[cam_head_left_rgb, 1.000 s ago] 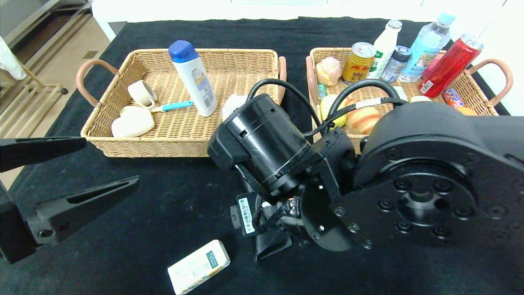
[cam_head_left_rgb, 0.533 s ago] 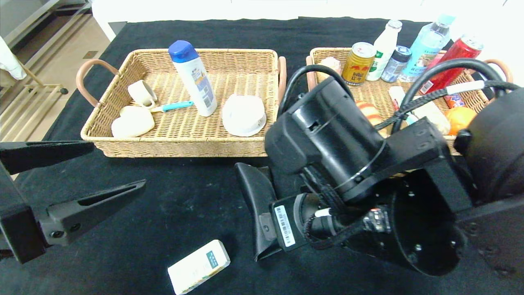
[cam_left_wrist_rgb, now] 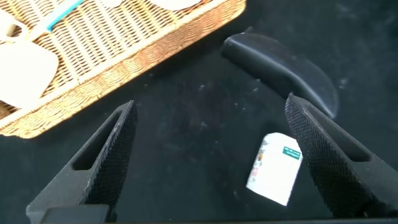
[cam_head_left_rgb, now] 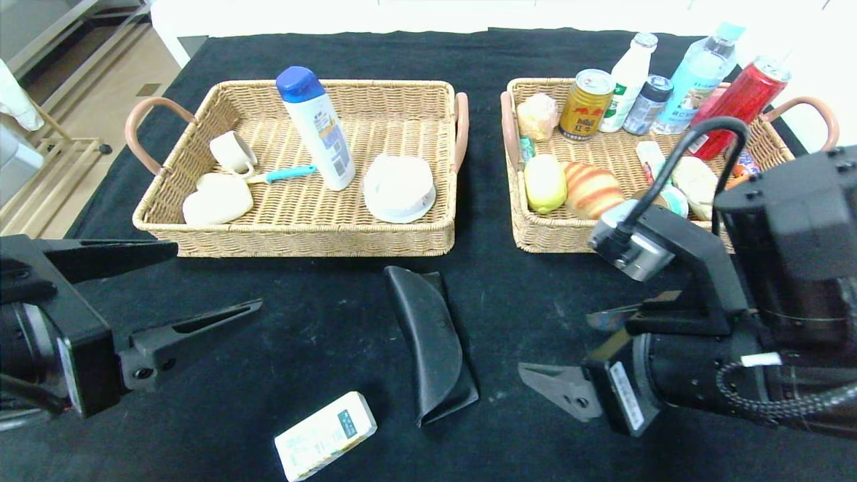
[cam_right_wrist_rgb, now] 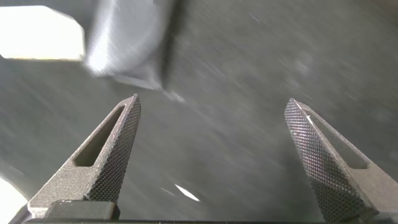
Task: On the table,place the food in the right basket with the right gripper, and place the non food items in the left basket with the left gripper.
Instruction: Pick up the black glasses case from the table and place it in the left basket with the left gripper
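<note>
Black, textured fingers of my left gripper [cam_left_wrist_rgb: 208, 155] stand wide apart with nothing between them, and in its wrist view the white carton [cam_left_wrist_rgb: 275, 168] sits in the gap just ahead of the tips. My right gripper [cam_head_left_rgb: 576, 361] is also spread wide and empty, low over the black cloth on the right side of the glasses case [cam_head_left_rgb: 430, 341].

Taking that case as my landmark: it lies flat with its long axis running from the baskets toward me, and the carton [cam_head_left_rgb: 325, 435] lies just off its near-left end, long axis slanting across. The carton is food, so I judge it belongs to the right gripper, which has to reach across the near end of the case; the case itself is for the left gripper [cam_head_left_rgb: 174, 288], whose fingers point toward it from its left.

Beyond the case, the left basket [cam_head_left_rgb: 294, 237] already holds the shampoo bottle [cam_head_left_rgb: 316, 134], standing upright. Beyond and to the right, the right basket [cam_head_left_rgb: 542, 237] holds the lemon [cam_head_left_rgb: 544, 183] beside the croissant [cam_head_left_rgb: 591, 189].

Writing: the carton's green label and the bottle's print are too small for me to read.
</note>
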Action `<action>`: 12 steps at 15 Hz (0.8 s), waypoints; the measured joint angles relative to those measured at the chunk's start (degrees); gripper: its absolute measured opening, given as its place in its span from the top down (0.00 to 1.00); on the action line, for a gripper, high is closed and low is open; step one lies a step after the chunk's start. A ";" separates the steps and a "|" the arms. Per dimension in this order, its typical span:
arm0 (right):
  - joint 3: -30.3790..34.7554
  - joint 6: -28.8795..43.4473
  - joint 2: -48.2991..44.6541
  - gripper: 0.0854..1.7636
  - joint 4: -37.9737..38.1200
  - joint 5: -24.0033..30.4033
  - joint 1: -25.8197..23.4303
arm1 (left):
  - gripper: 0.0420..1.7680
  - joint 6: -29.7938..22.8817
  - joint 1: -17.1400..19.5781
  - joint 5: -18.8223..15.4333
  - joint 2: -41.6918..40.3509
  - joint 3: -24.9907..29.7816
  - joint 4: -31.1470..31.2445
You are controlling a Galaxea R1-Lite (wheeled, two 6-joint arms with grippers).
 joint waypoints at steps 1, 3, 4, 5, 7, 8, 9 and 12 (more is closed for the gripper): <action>4.25 -2.76 -2.43 0.04 -3.19 2.00 -1.95 | 0.03 0.24 -0.05 0.71 0.46 -0.28 0.11; 12.48 -8.91 -7.33 0.04 -10.44 7.59 -6.80 | 0.03 0.44 -0.93 1.82 1.11 -0.63 0.27; 15.77 -11.31 -9.67 0.04 -13.14 11.07 -9.34 | 0.03 0.63 -1.90 3.00 1.40 -0.69 1.05; 18.44 -12.67 -12.03 0.04 -14.65 14.84 -11.69 | 0.03 0.74 -2.63 3.85 1.62 -0.79 2.10; 21.33 -14.23 -15.84 0.04 -15.54 19.86 -15.96 | 0.03 0.66 -3.39 4.33 2.06 -1.07 3.08; 22.30 -15.66 -17.49 0.04 -15.73 21.89 -18.33 | 0.03 0.46 -3.39 4.44 2.23 -1.27 3.08; 23.05 -17.29 -18.80 0.04 -15.76 23.49 -20.59 | 0.03 0.28 -3.30 4.40 2.45 -1.57 3.06; 24.41 -18.72 -21.54 0.04 -16.58 27.86 -26.12 | 0.03 0.68 -2.76 3.68 2.86 -1.66 2.76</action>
